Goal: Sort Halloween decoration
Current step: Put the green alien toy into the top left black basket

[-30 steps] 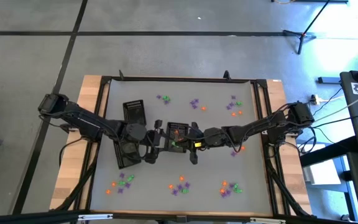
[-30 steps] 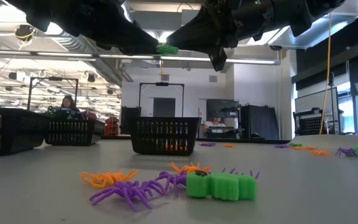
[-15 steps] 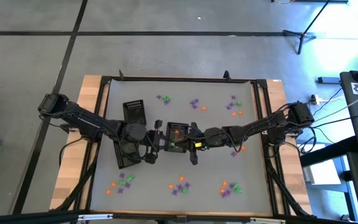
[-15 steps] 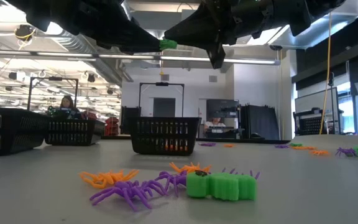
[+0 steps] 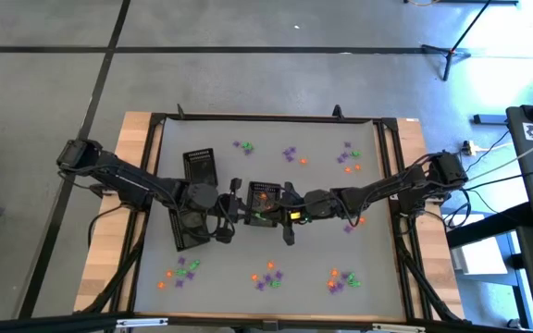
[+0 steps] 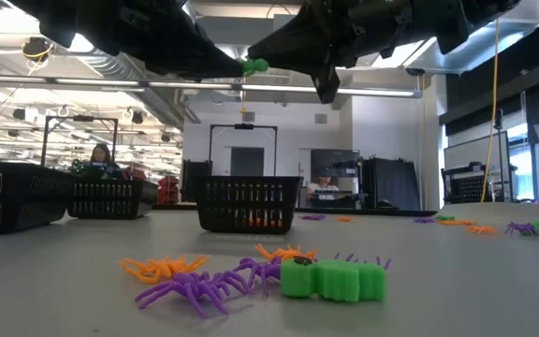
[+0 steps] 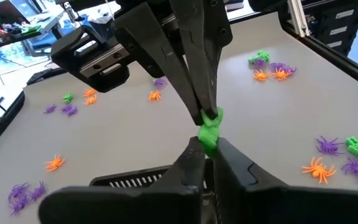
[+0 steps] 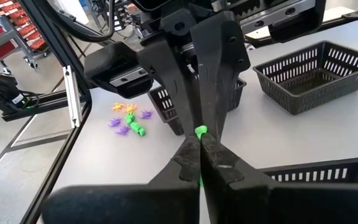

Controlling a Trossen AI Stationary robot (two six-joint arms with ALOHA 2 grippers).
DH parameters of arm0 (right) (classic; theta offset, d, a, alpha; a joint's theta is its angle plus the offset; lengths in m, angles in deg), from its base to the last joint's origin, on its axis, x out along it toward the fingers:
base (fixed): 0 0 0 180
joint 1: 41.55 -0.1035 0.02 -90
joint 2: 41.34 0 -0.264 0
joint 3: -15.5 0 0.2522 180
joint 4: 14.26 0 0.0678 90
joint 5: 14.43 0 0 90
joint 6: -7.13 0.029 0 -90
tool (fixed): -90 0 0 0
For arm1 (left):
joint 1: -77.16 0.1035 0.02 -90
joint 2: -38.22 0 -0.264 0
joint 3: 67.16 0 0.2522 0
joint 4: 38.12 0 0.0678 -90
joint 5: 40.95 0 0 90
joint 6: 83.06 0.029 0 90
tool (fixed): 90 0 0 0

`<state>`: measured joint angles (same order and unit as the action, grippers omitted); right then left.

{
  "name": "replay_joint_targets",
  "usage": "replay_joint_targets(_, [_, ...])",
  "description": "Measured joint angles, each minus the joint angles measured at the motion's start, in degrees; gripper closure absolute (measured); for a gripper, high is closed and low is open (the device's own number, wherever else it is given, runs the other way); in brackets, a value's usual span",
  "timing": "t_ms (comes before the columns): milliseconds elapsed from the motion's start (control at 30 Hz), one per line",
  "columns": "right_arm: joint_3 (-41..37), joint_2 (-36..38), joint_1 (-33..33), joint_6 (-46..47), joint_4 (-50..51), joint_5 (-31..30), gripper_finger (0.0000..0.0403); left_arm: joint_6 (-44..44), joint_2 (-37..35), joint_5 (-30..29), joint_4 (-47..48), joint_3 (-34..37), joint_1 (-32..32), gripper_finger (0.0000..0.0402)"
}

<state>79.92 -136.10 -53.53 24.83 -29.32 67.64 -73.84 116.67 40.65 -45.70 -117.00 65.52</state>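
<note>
Looking down in the high view, the left gripper (image 5: 244, 215) and the right gripper (image 5: 276, 214) meet tip to tip above the middle black tray (image 5: 265, 204), with a small green trinket (image 5: 260, 215) pinched between them. Two more black trays (image 5: 200, 166) lie to the left, one partly under the left arm. Clusters of orange, purple and green Halloween decoration (image 5: 267, 275) are scattered along the near and far edges of the table (image 5: 378, 259).

In the low view, both arms hang overhead; the green trinket (image 6: 254, 65) sits right at the point where their dark tips meet, well above the tabletop. Close by on the table lie a green piece (image 6: 333, 280), purple spiders (image 6: 204, 286) and an orange spider (image 6: 162, 268).

The left wrist view shows the left gripper's fingers (image 7: 191, 163) clenched on the lower end of the green trinket (image 7: 209, 131), while the right gripper's fingertips (image 7: 205, 102) clamp its upper end.

The right wrist view shows the right gripper's fingers (image 8: 191, 155) pressed together on the green trinket (image 8: 200, 131), the left gripper's fingers (image 8: 194, 93) gripping it from the far side.
</note>
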Motion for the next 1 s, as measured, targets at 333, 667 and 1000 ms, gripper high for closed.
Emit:
replay_joint_targets(333, [0.0,0.0,0.0,-1.8,0.7,-0.7,0.0358,-0.2,0.0,-2.8,3.5,0.0,0.0,0.0401])
replay_joint_targets(667, [0.0,2.4,0.0,-3.7,5.1,-0.7,0.0288,-3.2,-0.6,-15.0,11.0,0.0,0.1,0.0401])
replay_joint_targets(1000, [0.0,2.9,0.0,-3.7,8.7,-1.5,0.0285,-25.3,-6.0,-42.1,33.8,0.0,5.6,0.0401])
